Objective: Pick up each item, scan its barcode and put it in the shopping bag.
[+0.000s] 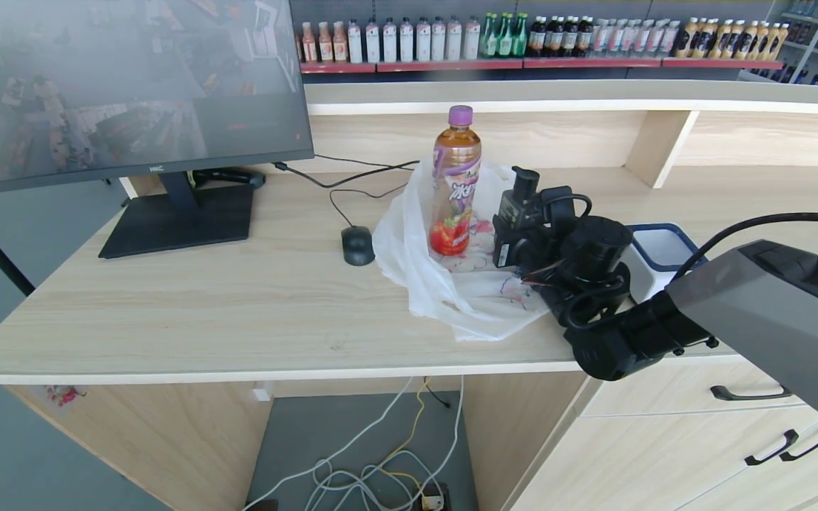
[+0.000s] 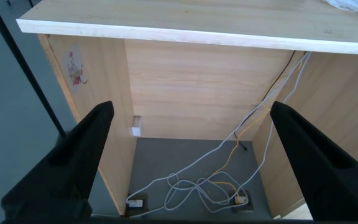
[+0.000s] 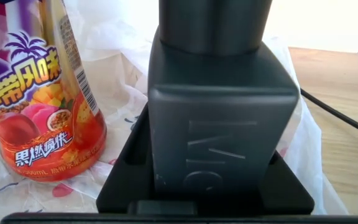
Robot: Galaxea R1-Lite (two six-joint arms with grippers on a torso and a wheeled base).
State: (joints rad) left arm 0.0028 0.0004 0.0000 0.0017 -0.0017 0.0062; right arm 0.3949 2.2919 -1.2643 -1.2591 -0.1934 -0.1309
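Observation:
An orange drink bottle [image 1: 455, 184] with a purple cap stands upright on the crumpled white shopping bag [image 1: 409, 248] on the wooden counter [image 1: 238, 305]. Right beside it, over the bag's right half, my right gripper [image 1: 520, 216] is shut on a dark grey bottle [image 1: 523, 186] with a round cap. The right wrist view shows that dark grey bottle [image 3: 219, 130] close up, with the drink bottle [image 3: 39, 106] to its left and the bag [image 3: 123, 43] around them. My left gripper [image 2: 191, 162] hangs open below the counter's front edge [image 2: 166, 28], fingers [image 2: 82, 162] wide apart with nothing between them.
A monitor [image 1: 125, 85] stands at the back left, with a black mouse [image 1: 357, 245] and its cable left of the bag. A blue-rimmed white bin [image 1: 657, 252] sits behind the arm. Loose cables [image 2: 197, 186] lie on the floor under the counter. Drawers [image 1: 735, 426] are at the right.

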